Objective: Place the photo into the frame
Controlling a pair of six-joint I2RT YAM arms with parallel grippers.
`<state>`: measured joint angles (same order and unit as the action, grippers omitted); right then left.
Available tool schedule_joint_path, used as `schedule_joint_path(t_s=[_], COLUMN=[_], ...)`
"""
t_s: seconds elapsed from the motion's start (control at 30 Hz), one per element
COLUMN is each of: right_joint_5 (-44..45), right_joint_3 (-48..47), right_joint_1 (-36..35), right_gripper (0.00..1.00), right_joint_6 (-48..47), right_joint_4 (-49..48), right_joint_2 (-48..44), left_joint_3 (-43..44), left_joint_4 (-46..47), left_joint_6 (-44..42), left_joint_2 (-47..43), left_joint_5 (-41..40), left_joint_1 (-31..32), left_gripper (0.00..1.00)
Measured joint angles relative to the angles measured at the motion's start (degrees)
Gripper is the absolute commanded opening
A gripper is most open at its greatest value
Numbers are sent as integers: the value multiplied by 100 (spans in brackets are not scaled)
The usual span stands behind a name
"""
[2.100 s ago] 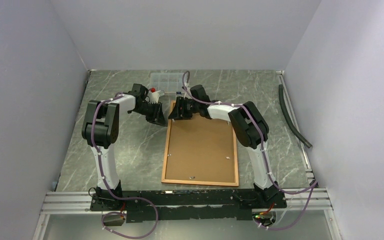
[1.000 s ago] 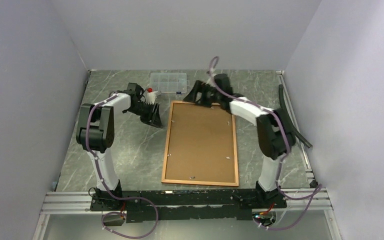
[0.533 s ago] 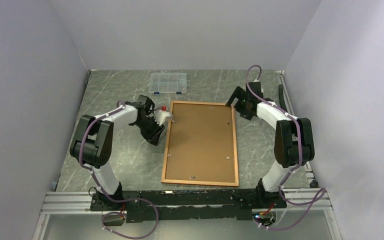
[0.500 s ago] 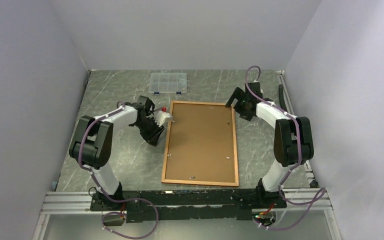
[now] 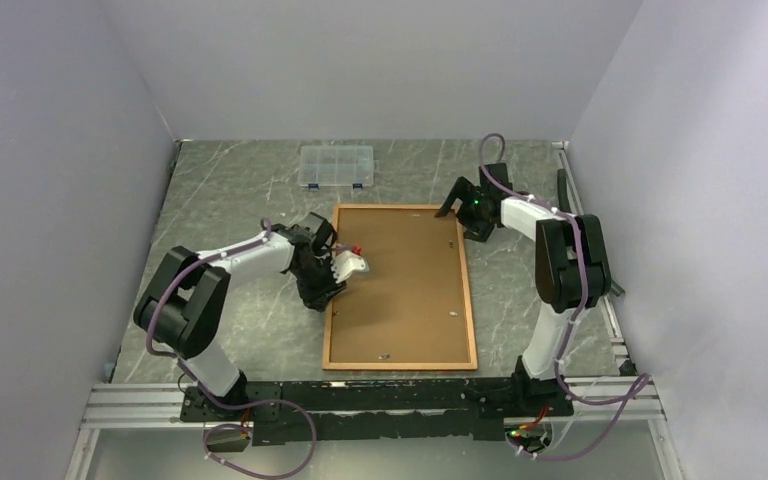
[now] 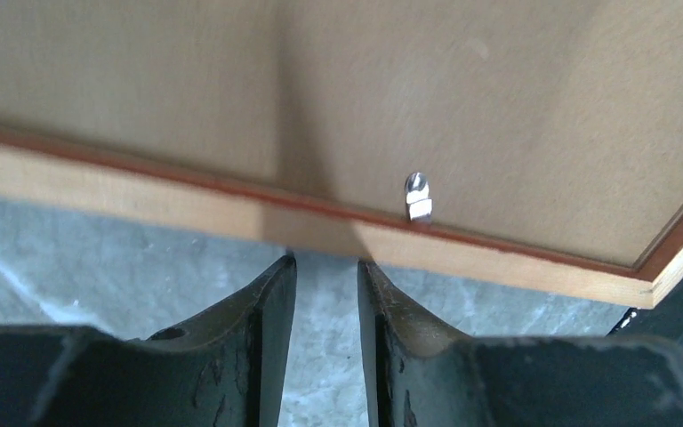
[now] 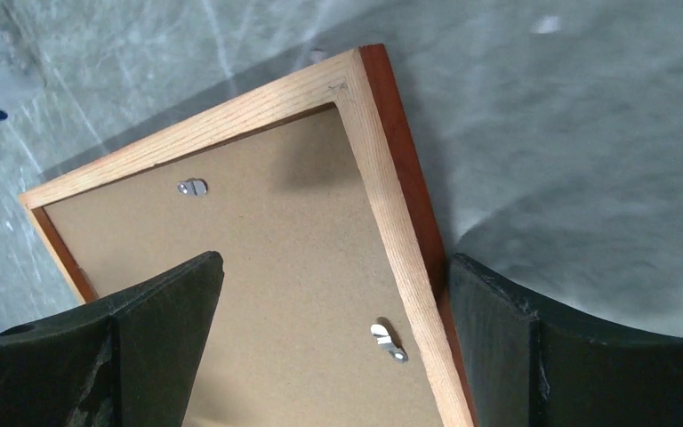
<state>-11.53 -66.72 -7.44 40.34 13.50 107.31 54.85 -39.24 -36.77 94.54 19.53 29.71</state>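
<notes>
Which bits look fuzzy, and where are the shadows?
Left wrist: the fingers are a bit soft up close, the clip sharper, a shadow stripe crosses the board. Right wrist: a soft shadow falls on the table beside the frame.

Plain pale lilac-grey walls [image 5: 380, 70], three sides; grey-green marbled tabletop [image 5: 230, 190], centre; aluminium extrusion rail [image 5: 130, 405], bottom edge.

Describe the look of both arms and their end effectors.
The left arm and right arm have white links, black joints and purple cables along them. The left end effector and right end effector each have two dark curved fingers.
</notes>
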Motion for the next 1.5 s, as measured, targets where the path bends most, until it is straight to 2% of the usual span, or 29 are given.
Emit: schedule_joint_path(t_s=[0.17,0.4,0.57,0.73,0.83,0.97,1.07,1.13,1.2,1.37,1.5], right_joint_5=[13,2,-258,-358,-339,28,291,363,345,199,-39], right_joint_3=[-822,-2124,-3097,-3163,-2736,-1429,-468,186,817,1799,2354], right_joint_1=[-494,-1432,-1923,-1904,-1725,-1377,-1176,-1165,-1191,-1209,-1198], right_gripper=[100,100,100,100,100,100,100,100,100,100,100], right_joint_6=[-50,-116,-203,-280,-267,-138,39,184,289,391,496], right_joint_4=[37,-46,181,584,992,1303,1412,1569,1740,2782,3265], right_joint_2=[603,1550,2138,2000,1403,-341,-1700,-2514,-3141,-4153,-4924], left_joint_3=[-2,4,212,616,1150,2159,2850,3161,3403,3582,3521], left_joint_4=[-260,-1252,-1788,-2118,-2184,-2175,-1867,-1554,-1156,-669,-448], left_joint_6=[-7,103,216,208,118,48,151,319,603,1019,1303], left_joint_2=[-20,2,186,192,151,103,201,402,824,1720,2225], left_joint_5=[-118,-44,354,629,894,1158,1123,994,813,645,608], left_joint_1=[463,1237,1458,1388,857,-590,-1694,-2214,-2590,-2905,-2973], left_gripper=[39,40,47,59,62,62,60,59,57,55,54])
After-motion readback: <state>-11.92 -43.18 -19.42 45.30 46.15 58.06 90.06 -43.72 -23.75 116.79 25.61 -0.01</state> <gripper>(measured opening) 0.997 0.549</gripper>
